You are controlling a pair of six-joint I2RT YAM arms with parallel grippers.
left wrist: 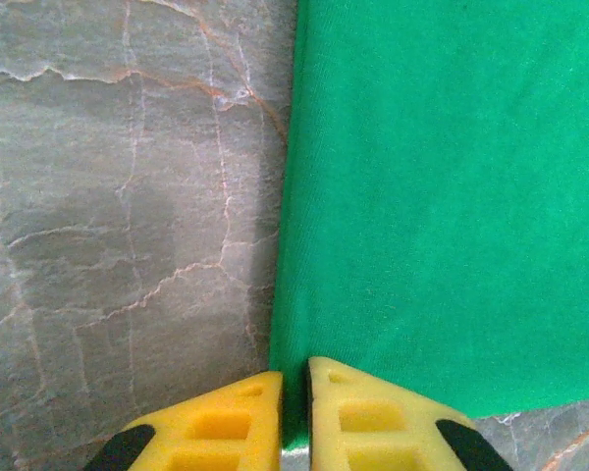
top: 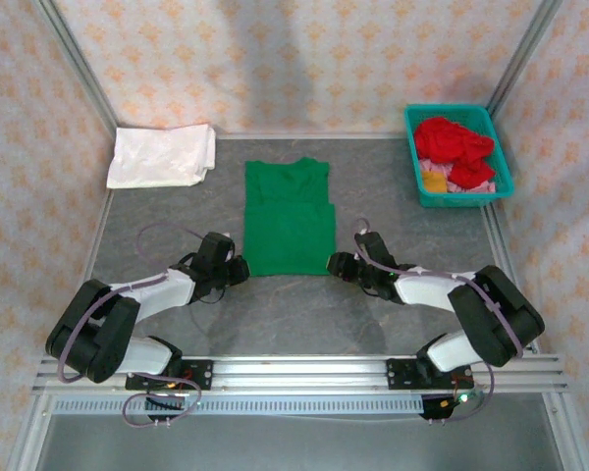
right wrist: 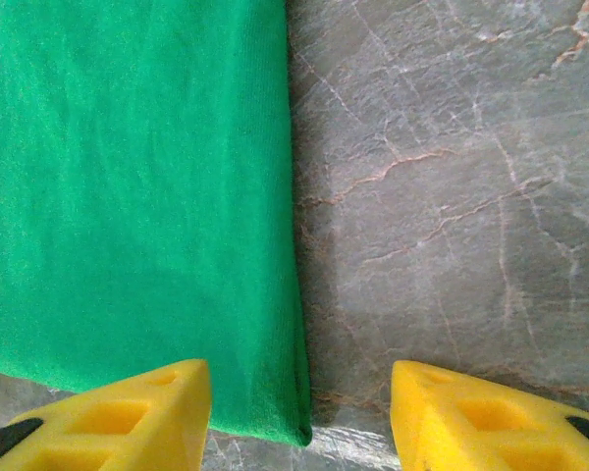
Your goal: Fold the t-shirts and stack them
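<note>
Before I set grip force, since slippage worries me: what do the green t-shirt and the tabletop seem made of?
Green t-shirt: probably soft knit cotton-like cloth, matte; fine knit grain shows. Tabletop: grey marble-look surface, stone or printed laminate, smooth, faintly glossy; pale veins, soft reflections.

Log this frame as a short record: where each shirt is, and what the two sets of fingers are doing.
green t-shirt: flat at mid-table, sides folded in to a narrow rectangle
white t-shirt: folded, far left corner of the table
teal basket: far right, red t-shirt on top, pink cloth and yellow cloth under it
left fingers: closed on the green t-shirt's near left corner
right fingers: open, straddling its near right edge
fold stage: near hem not yet lifted
</note>
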